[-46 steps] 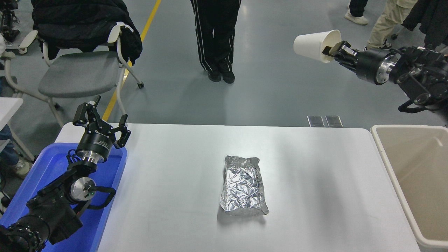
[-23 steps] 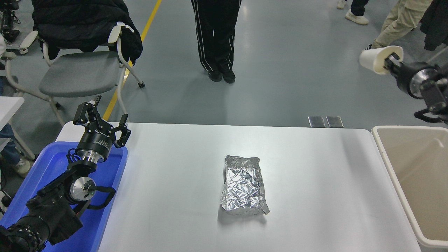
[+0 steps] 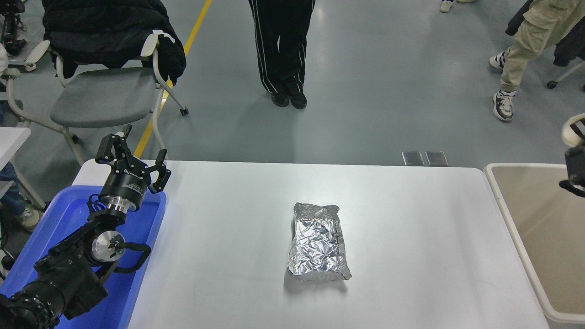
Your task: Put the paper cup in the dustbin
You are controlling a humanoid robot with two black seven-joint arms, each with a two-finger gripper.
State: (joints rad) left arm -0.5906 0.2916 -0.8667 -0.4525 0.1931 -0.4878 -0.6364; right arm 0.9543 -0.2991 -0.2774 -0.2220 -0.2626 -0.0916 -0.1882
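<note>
Rightward swung the right tool, grip unclear, paper cup seemingly above dustbin.

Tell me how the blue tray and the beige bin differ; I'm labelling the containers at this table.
The blue tray is bright blue and shallow; the dustbin is beige, with tall smooth walls and a thick rounded rim. The tray sits at the table's left end, under the parked left gripper; the dustbin stands at the right end, its rim about level with the table top. Both are rectangular, open-topped and cut off by the picture's edge.
</note>
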